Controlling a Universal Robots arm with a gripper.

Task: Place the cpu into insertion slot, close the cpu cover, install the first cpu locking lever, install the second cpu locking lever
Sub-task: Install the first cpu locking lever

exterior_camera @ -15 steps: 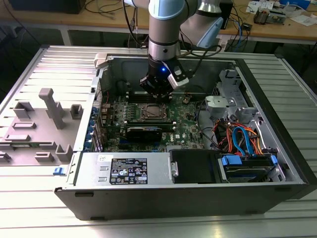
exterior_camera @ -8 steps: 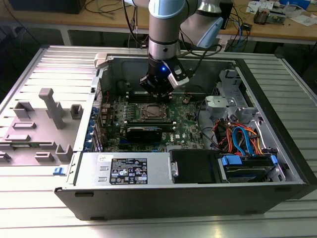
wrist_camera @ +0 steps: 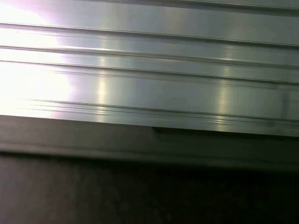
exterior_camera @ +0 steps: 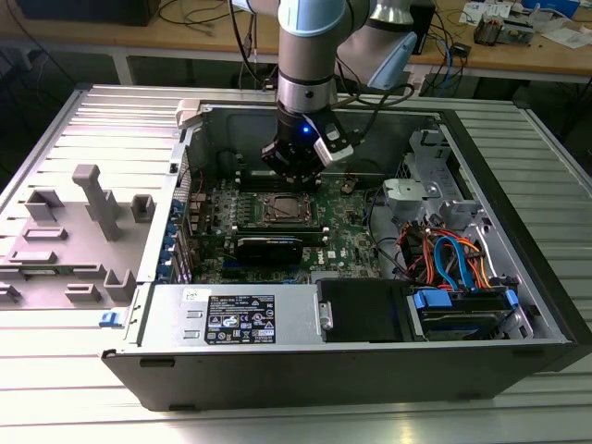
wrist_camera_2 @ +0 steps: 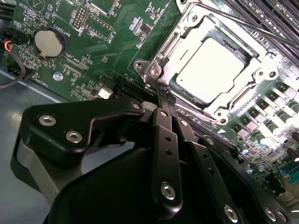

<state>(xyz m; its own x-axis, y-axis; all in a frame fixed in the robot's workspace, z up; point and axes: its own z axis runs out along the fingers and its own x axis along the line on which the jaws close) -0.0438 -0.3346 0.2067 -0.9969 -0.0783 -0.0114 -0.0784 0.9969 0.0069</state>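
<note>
Gripper (wrist_camera_2: 161,95) fingers pressed together, tips at corner of cpu cover (wrist_camera_2: 187,35), apparently touching a lever there. Cover lies flat over cpu (wrist_camera_2: 210,65).

The cpu (wrist_camera_2: 209,65) lies in the insertion slot (wrist_camera_2: 180,84) under the cpu cover (wrist_camera_2: 254,74), the gripper (wrist_camera_2: 161,91) just beside.
</note>
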